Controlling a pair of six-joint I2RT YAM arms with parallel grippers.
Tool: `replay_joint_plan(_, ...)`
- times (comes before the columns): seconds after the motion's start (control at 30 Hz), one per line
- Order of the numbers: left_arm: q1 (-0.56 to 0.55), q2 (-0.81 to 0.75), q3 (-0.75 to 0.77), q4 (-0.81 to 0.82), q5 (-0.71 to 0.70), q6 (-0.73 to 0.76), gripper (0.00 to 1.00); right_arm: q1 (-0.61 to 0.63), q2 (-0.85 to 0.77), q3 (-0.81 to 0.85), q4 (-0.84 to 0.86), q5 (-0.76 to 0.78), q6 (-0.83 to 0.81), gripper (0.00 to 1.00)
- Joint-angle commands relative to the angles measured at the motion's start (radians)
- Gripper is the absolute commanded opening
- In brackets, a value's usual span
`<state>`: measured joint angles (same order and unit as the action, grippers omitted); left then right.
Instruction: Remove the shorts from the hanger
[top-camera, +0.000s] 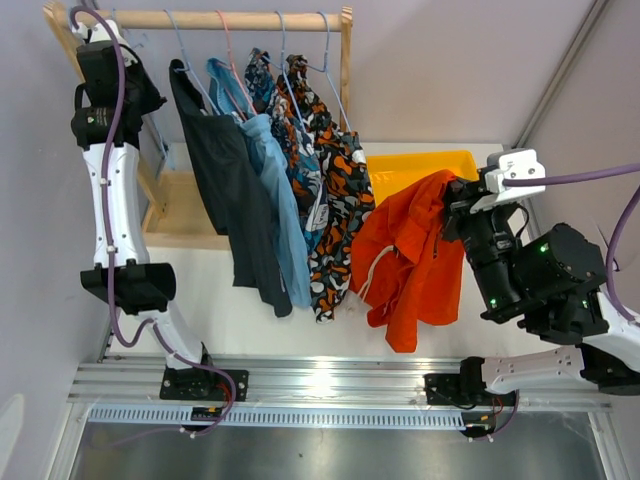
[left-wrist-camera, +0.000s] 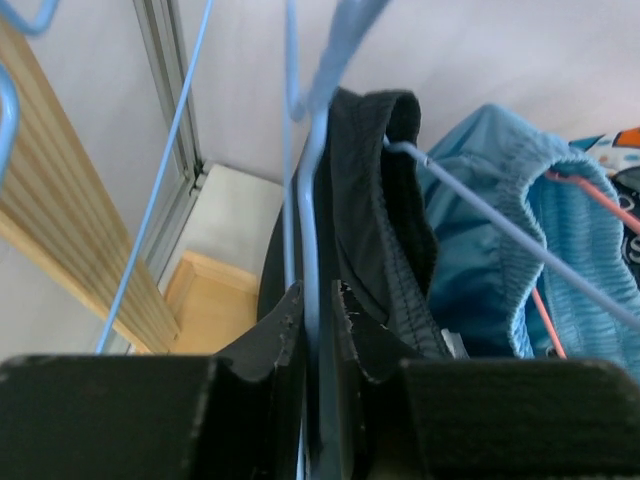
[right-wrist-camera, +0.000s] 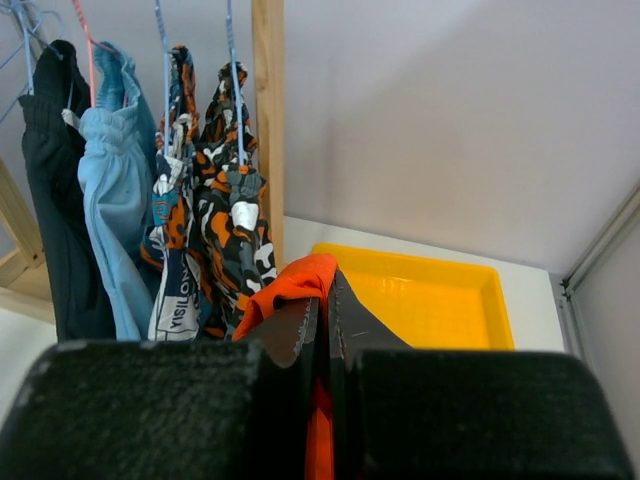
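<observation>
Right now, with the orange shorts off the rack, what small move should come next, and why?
Probably the right gripper should swing the orange shorts over the yellow tray and let go. It is shut on the fabric, the shorts hang free of the rack, and the tray lies just beside them. Four other pairs remain on hangers.

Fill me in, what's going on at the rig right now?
The right gripper is shut on the orange shorts, holding them off the rack and in front of the yellow tray. Four pairs hang from the wooden rail: the dark grey shorts, the light blue shorts and two printed pairs. The left gripper is up at the rail, its jaws narrowly around the wire of a blue hanger beside the dark grey shorts. I can't tell if it's gripping the wire.
</observation>
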<state>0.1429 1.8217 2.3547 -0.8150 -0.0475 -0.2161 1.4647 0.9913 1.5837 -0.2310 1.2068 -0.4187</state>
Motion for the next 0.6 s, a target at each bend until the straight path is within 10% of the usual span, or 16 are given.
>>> replay_joint_plan(0.0,0.004,-0.07,-0.031,0.01,-0.006,-0.016,0.21,-0.018,-0.017,0.027,0.029,-0.023,0.005,0.0)
replay_joint_plan(0.13,0.004,-0.097,-0.045,0.011,-0.014,-0.017,0.18,-0.033,-0.02,0.027,0.013,-0.024,0.011,0.0)
replay_joint_plan(0.27,0.004,-0.131,-0.081,0.007,0.001,-0.034,0.54,-0.052,-0.025,0.024,0.004,-0.026,0.018,0.0)
replay_joint_plan(0.57,0.003,-0.289,-0.241,0.022,0.04,-0.054,0.99,-0.219,0.024,0.155,0.027,-0.116,-0.069,0.0)
